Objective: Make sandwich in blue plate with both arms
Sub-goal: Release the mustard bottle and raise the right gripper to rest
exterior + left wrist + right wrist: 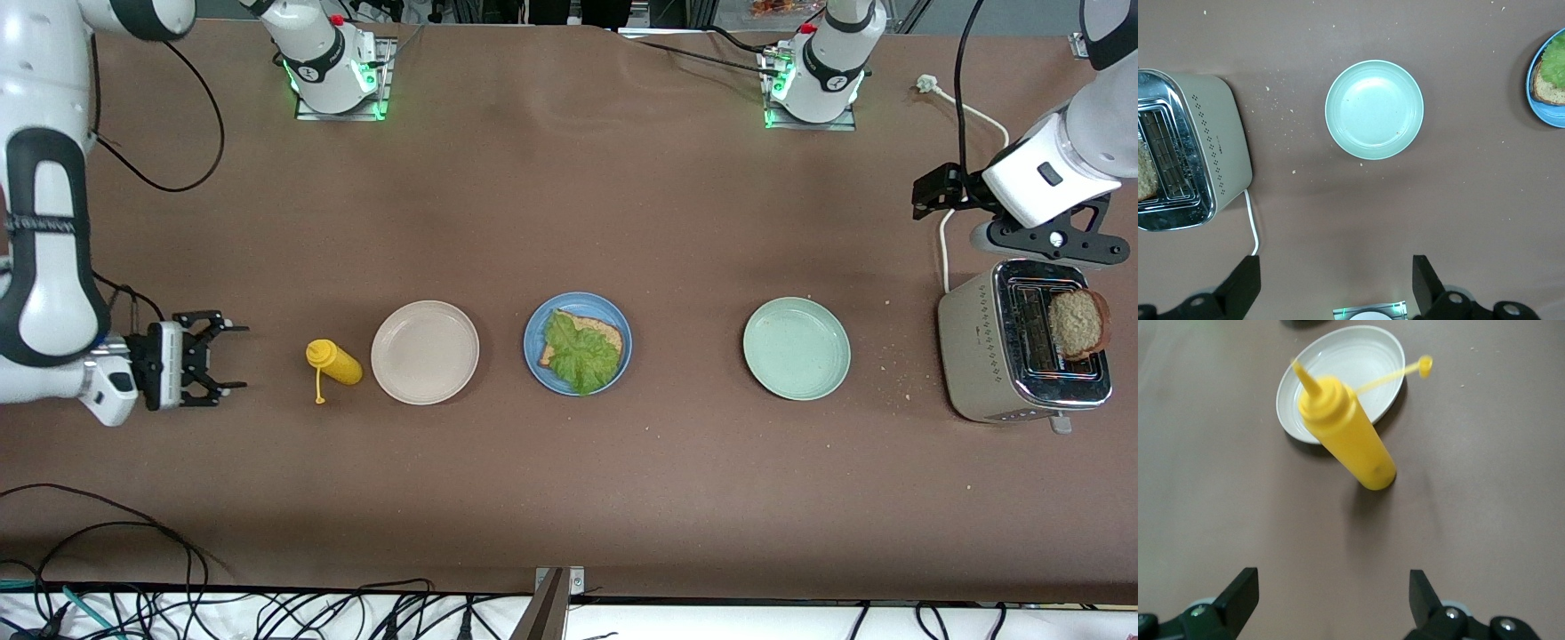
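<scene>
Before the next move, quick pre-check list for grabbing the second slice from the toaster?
1. Base ready: bread slice with lettuce leaf on top lies in the blue plate. ok.
2. Second slice stands up out of a slot of the toaster, reachable from above. ok.
3. Left gripper open and empty, over the table beside the toaster. ok.
4. Left gripper lined up over the slice: not ok, it looks down on the mint-green plate.
5. Right gripper open, empty, beside the yellow bottle, away from the blue plate. ok.
6. Whether the slice sits loose in its slot: cannot tell.
</scene>
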### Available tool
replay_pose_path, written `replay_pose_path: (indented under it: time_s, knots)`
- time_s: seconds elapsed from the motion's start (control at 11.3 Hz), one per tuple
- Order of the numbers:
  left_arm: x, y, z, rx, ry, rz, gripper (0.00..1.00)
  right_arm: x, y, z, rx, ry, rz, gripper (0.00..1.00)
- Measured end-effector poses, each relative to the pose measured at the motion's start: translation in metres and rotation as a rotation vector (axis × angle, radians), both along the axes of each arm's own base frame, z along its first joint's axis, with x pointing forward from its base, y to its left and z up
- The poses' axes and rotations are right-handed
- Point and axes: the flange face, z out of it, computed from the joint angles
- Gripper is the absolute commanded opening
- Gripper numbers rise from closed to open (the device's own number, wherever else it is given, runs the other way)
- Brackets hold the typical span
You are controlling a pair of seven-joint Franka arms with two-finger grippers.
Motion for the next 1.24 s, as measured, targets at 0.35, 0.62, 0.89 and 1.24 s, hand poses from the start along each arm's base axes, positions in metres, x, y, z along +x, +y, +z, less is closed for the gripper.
replay_pose_path:
  time_s: [0.35,0.62,0.89,1.24]
  knots:
    - [0.001,0.001,-0.001,0.000,0.002,0.002,1.00,-0.037,0.048,0.119,-0.273,0.158,-0.385,1.00]
    - [0.002,0.011,-0.002,0.000,0.004,0.019,1.00,-0.063,0.052,0.190,-0.420,0.194,-0.731,1.00]
    - [0.002,0.015,-0.002,0.000,0.004,0.025,1.00,-0.072,0.059,0.231,-0.438,0.175,-0.965,1.00]
    - [0.007,0.057,-0.011,-0.002,0.021,0.098,1.00,-0.093,0.089,0.268,-0.509,0.177,-1.213,1.00]
